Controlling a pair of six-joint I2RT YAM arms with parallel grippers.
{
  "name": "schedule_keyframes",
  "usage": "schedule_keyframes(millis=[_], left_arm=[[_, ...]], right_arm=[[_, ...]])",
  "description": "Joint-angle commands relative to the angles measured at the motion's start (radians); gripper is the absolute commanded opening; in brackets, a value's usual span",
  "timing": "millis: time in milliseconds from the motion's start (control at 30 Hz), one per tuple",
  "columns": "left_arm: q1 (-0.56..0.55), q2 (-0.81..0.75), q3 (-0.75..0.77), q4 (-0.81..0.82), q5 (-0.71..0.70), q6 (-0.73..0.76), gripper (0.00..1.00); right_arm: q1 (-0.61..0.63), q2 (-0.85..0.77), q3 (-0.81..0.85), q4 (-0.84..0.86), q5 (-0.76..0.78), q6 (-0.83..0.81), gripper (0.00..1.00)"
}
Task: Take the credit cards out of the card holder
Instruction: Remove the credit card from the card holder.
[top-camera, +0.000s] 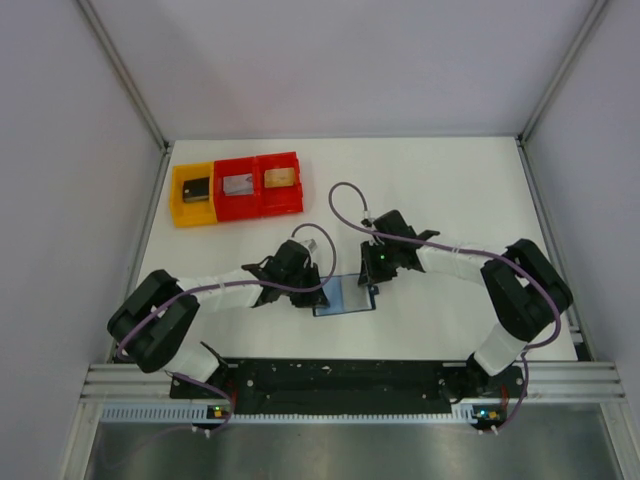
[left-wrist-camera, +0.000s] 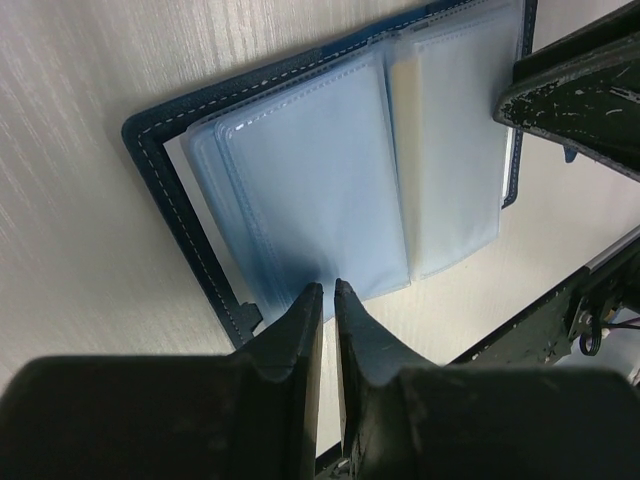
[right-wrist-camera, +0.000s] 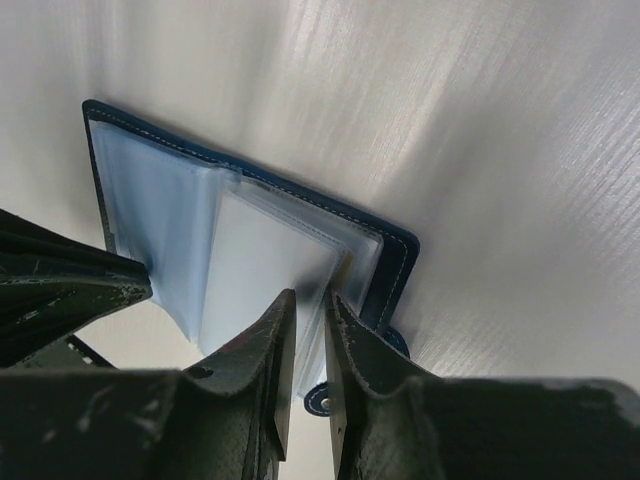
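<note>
The card holder (top-camera: 345, 296) lies open on the white table between both arms, navy cover (right-wrist-camera: 400, 262) down and clear blue sleeves (left-wrist-camera: 300, 170) facing up. A pale card shows through the sleeves (right-wrist-camera: 265, 270); no credit cards lie loose beside it. My left gripper (left-wrist-camera: 327, 288) is at the sleeves' near edge on the holder's left side (top-camera: 316, 291), jaws pinched to a thin slit on that edge. My right gripper (right-wrist-camera: 308, 295) is on the right side (top-camera: 371, 287), by the clasp tab (right-wrist-camera: 325, 398). Its fingers are closed on a sleeve edge.
A yellow bin (top-camera: 192, 195) and two red bins (top-camera: 260, 183) stand at the back left, each with a small flat item inside. The black rail at the arm bases (top-camera: 340, 378) runs along the table's near edge. The right gripper's finger (left-wrist-camera: 580, 90) reaches over the holder.
</note>
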Motion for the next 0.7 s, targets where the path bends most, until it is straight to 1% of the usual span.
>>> schedule_keyframes(millis=[0, 433, 667], left_arm=[[-0.007, 0.017, -0.015, -0.009, -0.013, 0.003, 0.15], [-0.009, 0.003, -0.024, -0.005, -0.016, -0.011, 0.15], [-0.009, -0.044, -0.056, 0.008, -0.049, -0.045, 0.14]], right_arm=[[0.030, -0.058, 0.062, -0.003, -0.077, 0.010, 0.17], [0.093, -0.062, 0.134, 0.012, -0.153, 0.047, 0.18], [0.113, -0.018, 0.144, 0.043, -0.213, 0.059, 0.26]])
